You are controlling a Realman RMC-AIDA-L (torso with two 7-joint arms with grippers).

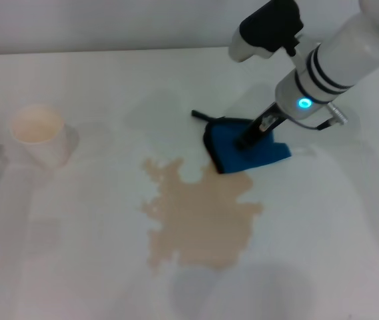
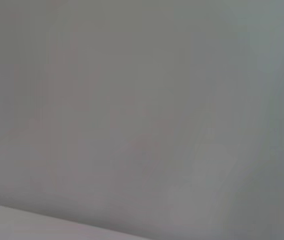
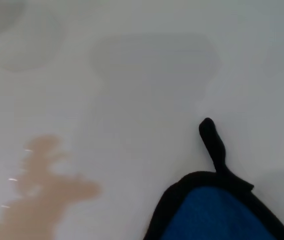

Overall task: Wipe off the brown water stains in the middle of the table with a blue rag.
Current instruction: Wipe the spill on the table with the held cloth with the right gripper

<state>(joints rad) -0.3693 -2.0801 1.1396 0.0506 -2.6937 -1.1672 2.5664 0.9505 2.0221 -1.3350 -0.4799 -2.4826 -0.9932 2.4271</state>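
Observation:
The blue rag [image 1: 232,157] with black trim lies on the white table [image 1: 329,240], right of centre, its near edge touching the far side of the brown water stains [image 1: 199,217]. Its black loop [image 1: 199,115] points away to the left. My right gripper [image 1: 248,141] comes down from the upper right and is shut on the rag's middle. In the right wrist view the rag's corner [image 3: 221,215] and loop [image 3: 211,142] show, with part of the stain [image 3: 42,195] beside them. My left gripper is out of view; its wrist view shows only a plain grey surface.
A white paper cup [image 1: 39,133] stands at the far left of the table. The table's far edge [image 1: 109,53] runs along the top of the head view.

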